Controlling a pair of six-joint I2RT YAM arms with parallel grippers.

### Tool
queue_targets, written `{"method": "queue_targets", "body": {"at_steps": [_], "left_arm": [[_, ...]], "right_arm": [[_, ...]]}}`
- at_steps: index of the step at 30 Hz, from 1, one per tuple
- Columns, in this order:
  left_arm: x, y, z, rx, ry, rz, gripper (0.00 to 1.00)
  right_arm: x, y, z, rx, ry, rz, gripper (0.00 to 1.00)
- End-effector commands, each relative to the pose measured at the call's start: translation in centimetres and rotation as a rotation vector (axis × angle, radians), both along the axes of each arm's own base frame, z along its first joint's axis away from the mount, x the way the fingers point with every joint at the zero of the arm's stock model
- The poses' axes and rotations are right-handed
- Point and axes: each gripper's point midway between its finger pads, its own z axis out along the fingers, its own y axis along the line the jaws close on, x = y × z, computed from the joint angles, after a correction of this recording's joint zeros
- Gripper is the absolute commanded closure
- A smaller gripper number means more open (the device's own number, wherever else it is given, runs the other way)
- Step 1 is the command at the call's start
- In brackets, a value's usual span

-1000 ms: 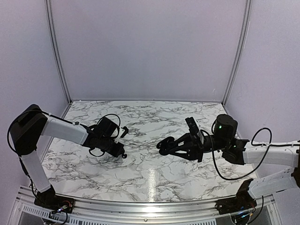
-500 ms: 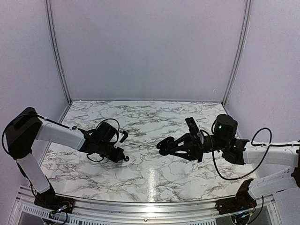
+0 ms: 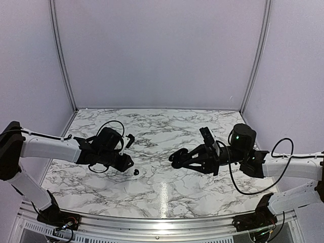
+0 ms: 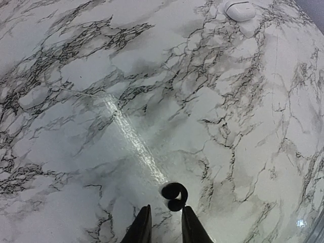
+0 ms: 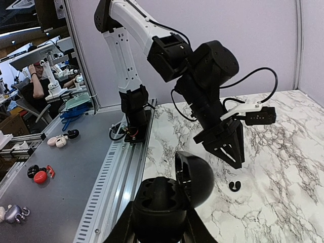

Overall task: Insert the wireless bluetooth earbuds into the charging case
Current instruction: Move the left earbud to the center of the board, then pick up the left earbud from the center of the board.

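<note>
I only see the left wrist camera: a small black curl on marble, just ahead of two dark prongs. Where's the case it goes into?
Observer: The charging case is in the air, gripped by the right tool, to the right of that earbud.
Operator: Is it open?
Observer: Yes; the right wrist view shows its lid swung up.
Operator: Is anything touching the earbud?
Observer: No; from the side, the left tool hangs just above it.
</note>
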Motion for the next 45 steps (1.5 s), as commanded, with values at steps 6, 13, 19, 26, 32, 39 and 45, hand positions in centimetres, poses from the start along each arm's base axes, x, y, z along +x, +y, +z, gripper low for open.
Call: {"method": "queue_targets", "body": {"at_steps": [6, 13, 19, 26, 32, 39, 45], "left_arm": [[-2.0, -3.1, -0.5, -0.019, 0.055, -0.035, 0.74], [-1.3, -3.4, -1.5, 0.013, 0.054, -0.021, 0.74], [-1.2, -3.5, -2.6, 0.037, 0.072, -0.017, 0.75], [-1.2, -3.0, -3.5, 0.061, 0.083, -0.005, 0.75], [-0.7, -1.9, -4.5, 0.101, 0.084, 0.03, 0.75], [-0.5, -0.5, -5.1, 0.146, 0.09, 0.056, 0.7], [-0.4, 0.0, -5.0, 0.157, 0.082, 0.061, 0.7]], "right_arm": [[0.3, 0.5, 1.1, 0.012, -0.036, -0.008, 1.0], [0.4, 0.4, 1.0, 0.008, -0.037, -0.016, 1.0], [0.4, 0.4, 0.9, 0.004, -0.038, -0.017, 1.0], [0.4, 0.3, 0.9, 0.002, -0.039, -0.021, 1.0], [0.5, 0.3, 0.9, 0.001, -0.04, -0.025, 1.0], [0.5, 0.3, 0.9, -0.002, -0.042, -0.026, 1.0], [0.5, 0.3, 0.8, -0.003, -0.04, -0.027, 1.0]]}}
